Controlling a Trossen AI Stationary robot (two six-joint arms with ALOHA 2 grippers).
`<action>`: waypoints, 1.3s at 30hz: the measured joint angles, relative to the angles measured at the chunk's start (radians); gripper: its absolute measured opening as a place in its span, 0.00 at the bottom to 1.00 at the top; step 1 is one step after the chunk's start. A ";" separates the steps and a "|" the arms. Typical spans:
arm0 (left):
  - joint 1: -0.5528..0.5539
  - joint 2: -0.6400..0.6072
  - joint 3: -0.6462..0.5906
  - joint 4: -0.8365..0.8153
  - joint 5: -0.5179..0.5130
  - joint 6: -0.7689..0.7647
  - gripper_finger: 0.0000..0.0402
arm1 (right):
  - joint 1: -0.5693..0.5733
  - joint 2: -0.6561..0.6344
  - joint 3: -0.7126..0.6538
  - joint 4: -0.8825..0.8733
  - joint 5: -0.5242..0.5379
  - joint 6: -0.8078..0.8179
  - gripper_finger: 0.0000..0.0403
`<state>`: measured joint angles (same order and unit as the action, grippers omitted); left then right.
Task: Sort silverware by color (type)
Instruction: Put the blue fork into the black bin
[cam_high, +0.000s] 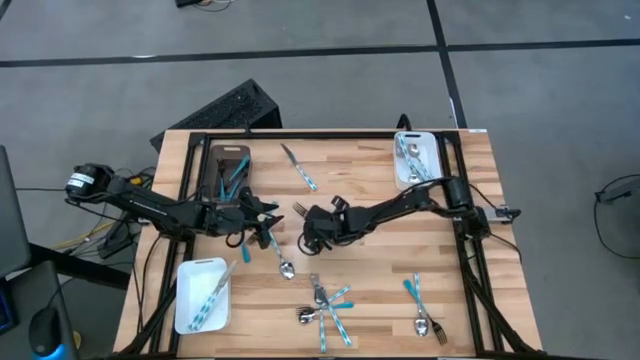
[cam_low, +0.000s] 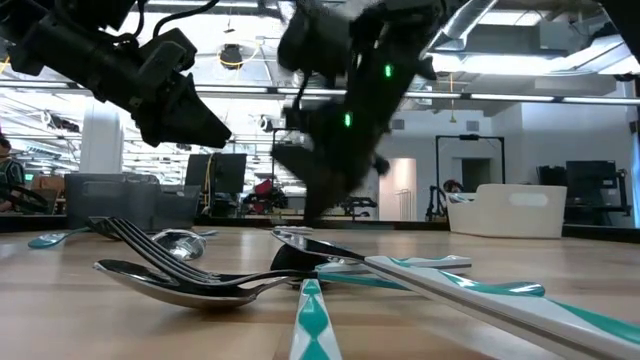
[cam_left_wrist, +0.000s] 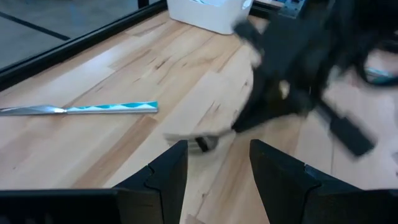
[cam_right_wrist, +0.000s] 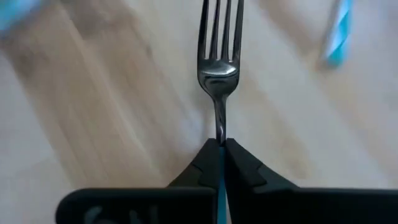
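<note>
- While the right gripper (cam_right_wrist: 221, 144) is clamped on a fork (cam_right_wrist: 219, 56) by its thin handle near the table's middle, the fork could twist or slip free, since the pinch looks narrow.
- Left gripper (cam_left_wrist: 217, 165) hovers just beside, jaws apart and empty; the two arms are close enough that they might collide.
- More silverware lies loose at the table's near edge (cam_high: 325, 305); a knife (cam_high: 300, 167) lies apart.
- White trays (cam_high: 200, 295) hold sorted pieces; a dropped fork could land among the wrong kind.

Fork (cam_right_wrist: 218, 74) shiny silver, teal handle; knife (cam_left_wrist: 78, 109) handle teal-white zigzag
</note>
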<state>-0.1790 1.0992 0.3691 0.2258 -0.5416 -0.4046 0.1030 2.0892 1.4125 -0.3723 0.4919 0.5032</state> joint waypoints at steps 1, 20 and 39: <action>-0.003 0.000 0.000 -0.001 0.002 0.000 0.40 | -0.002 -0.023 0.001 0.008 0.002 -0.022 0.07; -0.032 0.000 0.000 0.271 -0.030 0.176 0.40 | 0.010 -0.280 -0.525 1.132 0.037 -0.460 0.06; 0.136 0.001 0.000 0.433 0.088 0.221 0.59 | 0.013 -0.274 -0.529 1.075 0.199 -0.667 0.06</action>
<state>-0.0433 1.1000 0.3687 0.6584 -0.4534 -0.1839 0.1158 1.8149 0.8833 0.7025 0.6910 -0.1638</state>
